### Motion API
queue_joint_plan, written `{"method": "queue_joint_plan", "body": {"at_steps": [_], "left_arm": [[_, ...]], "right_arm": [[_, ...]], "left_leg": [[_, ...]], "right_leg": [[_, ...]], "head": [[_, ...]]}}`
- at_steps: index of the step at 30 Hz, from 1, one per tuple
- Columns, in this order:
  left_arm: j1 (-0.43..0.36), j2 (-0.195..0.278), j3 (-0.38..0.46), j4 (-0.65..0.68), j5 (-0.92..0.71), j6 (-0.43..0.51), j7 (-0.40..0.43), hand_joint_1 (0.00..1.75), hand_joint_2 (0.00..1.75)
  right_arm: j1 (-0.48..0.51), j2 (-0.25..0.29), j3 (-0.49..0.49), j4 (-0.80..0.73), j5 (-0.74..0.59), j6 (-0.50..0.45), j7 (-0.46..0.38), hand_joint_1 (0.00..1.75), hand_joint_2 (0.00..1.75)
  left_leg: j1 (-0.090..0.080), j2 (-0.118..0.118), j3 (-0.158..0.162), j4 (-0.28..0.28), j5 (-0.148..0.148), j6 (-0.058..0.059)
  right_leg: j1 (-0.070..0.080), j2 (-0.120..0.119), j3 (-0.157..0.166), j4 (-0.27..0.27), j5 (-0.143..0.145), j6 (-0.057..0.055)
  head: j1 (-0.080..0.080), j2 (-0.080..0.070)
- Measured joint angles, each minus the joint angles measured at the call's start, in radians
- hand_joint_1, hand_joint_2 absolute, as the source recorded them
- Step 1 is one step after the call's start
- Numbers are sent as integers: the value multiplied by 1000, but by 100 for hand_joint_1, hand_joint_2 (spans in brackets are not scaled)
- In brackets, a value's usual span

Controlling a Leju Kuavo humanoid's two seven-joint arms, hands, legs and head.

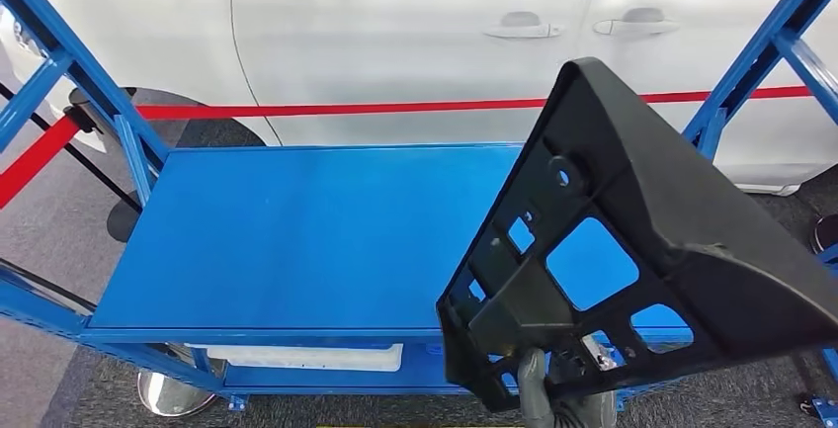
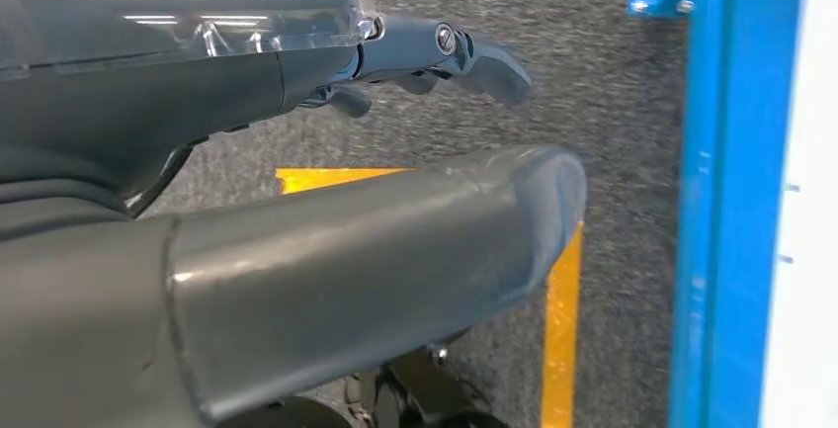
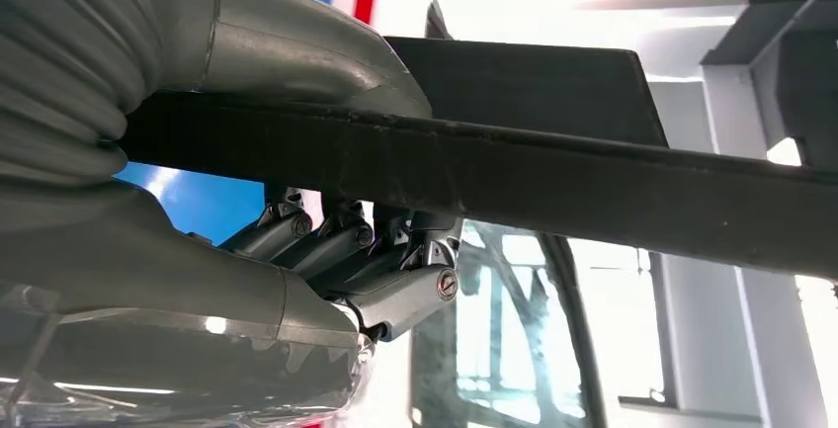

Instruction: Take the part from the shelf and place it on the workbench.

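A large black plastic part (image 1: 642, 220), a ribbed bracket with several cut-outs, hangs tilted over the right end of the blue workbench top (image 1: 296, 230). My right hand (image 1: 553, 398) grips its lower edge from below, at the bench's front edge. In the right wrist view the thumb lies over the part's flat edge (image 3: 593, 181) and the fingers (image 3: 385, 280) curl under it. The left wrist view has my left hand (image 2: 326, 270) hanging over the carpet, fingers apart and holding nothing.
A white car (image 1: 425, 42) stands behind the bench, with a red barrier belt (image 1: 346, 109) across it. Blue frame posts (image 1: 761, 52) rise at both ends. A white bin (image 1: 306, 357) sits under the top. Yellow floor tape (image 2: 561, 349) runs beside a blue post (image 2: 731, 201).
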Motion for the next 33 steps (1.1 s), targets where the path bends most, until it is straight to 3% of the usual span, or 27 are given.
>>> {"method": "queue_joint_plan", "body": {"at_steps": [1,2,4,6,9,10,11,13,14,15,16,17,19,21,22,24,25,27,29,30,31,33], "left_arm": [[1,1,0,0,-1,0,3,0,0],[1,2,0,0,-2,0,6,0,0],[-1,5,0,0,-8,0,11,0,0],[-2,7,0,0,-14,2,14,0,0],[2,8,0,0,-18,2,16,0,0],[2,8,0,0,-19,2,15,0,0],[3,7,0,0,-19,2,15,0,0],[3,7,0,0,-20,3,14,0,0],[3,8,0,0,-22,3,14,0,0],[4,8,0,0,-25,2,14,0,0],[4,8,0,0,-28,2,15,0,0],[4,7,0,0,-32,2,15,0,0],[4,7,-1,0,-35,-1,18,0,0],[5,7,-2,0,-39,-5,22,0,0],[5,7,-2,0,-42,-8,24,0,0],[7,9,-2,0,-46,-11,29,0,0],[8,10,-2,0,-47,-12,31,0,0],[11,12,-2,0,-47,-14,34,0,0],[12,12,-2,0,-47,-15,37,0,0],[12,13,-2,0,-47,-15,38,0,0],[12,14,-2,0,-47,-15,39,0,0],[13,17,-2,0,-48,-15,42,0,0]], "right_arm": [[6,2,-2,8,-3,6,-6,175,175],[11,4,-4,15,-5,11,-12,175,175],[22,11,-9,25,-5,15,-20,175,175],[33,17,-12,35,-2,17,-28,175,175],[56,22,-18,44,5,20,-39,175,175],[64,23,-21,45,7,21,-42,175,175],[71,24,-23,45,8,22,-45,175,175],[79,25,-25,47,9,23,-47,175,175],[83,25,-27,48,9,24,-47,175,175],[88,25,-30,49,9,26,-47,175,175],[94,25,-34,50,9,27,-47,175,175],[99,25,-39,50,9,29,-47,175,175],[110,26,-46,50,10,30,-49,175,175],[120,29,-52,47,14,31,-52,175,175],[126,32,-56,45,17,33,-54,175,175],[140,40,-66,41,23,36,-57,175,175],[146,44,-71,39,27,38,-57,175,175],[160,53,-83,37,37,40,-58,175,175],[178,63,-98,36,48,41,-59,175,175],[186,67,-106,36,52,42,-60,175,175],[193,71,-115,35,55,44,-60,175,175],[205,80,-131,33,58,47,-62,175,175]], "left_leg": [[-1,0,23,-17,8,3],[-1,0,65,-73,31,7],[-6,0,162,-224,74,19],[-14,0,201,-299,93,28],[-17,2,190,-307,121,44],[-14,4,182,-313,134,51],[-11,7,171,-318,148,57],[-10,12,142,-319,172,65],[-10,13,127,-318,183,65],[-10,15,111,-314,194,64],[-10,15,95,-310,203,61],[-10,15,80,-304,211,59],[-10,14,55,-290,221,51],[-11,13,41,-277,231,40],[-12,13,38,-274,237,34],[-10,12,34,-272,246,20],[-8,10,27,-263,234,14],[-3,9,0,-193,154,3],[-1,9,-31,-65,57,-5],[-1,9,-35,-12,37,-8],[-1,9,-27,17,40,-8],[-1,9,38,-28,94,-4]], "right_leg": [[2,-1,-10,2,6,0],[3,-1,-19,4,13,1],[5,-1,-31,7,27,7],[5,-2,-34,5,40,19],[2,-1,-36,0,55,38],[2,2,-42,10,37,43],[1,4,-52,38,0,48],[-3,8,-82,152,-109,55],[-5,8,-92,215,-146,59],[-6,8,-92,260,-158,62],[-8,8,-76,271,-146,64],[-9,8,-42,247,-121,65],[-10,8,63,120,-88,61],[-6,9,141,5,-100,51],[-3,10,155,-20,-107,44],[-2,8,146,-29,-96,28],[-3,6,137,-30,-86,18],[-5,1,112,-33,-62,2],[-3,-1,79,-32,-38,-3],[-1,-2,63,-30,-26,-2],[0,-3,45,-27,-14,-2],[2,-3,13,-20,6,2]], "head": [[0,0],[0,0],[0,0],[1,0],[1,0],[2,0],[4,0],[10,0],[11,0],[11,0],[11,0],[11,0],[12,0],[11,0],[12,0],[15,0],[15,0],[11,0],[5,0],[5,0],[5,0],[5,0]]}}
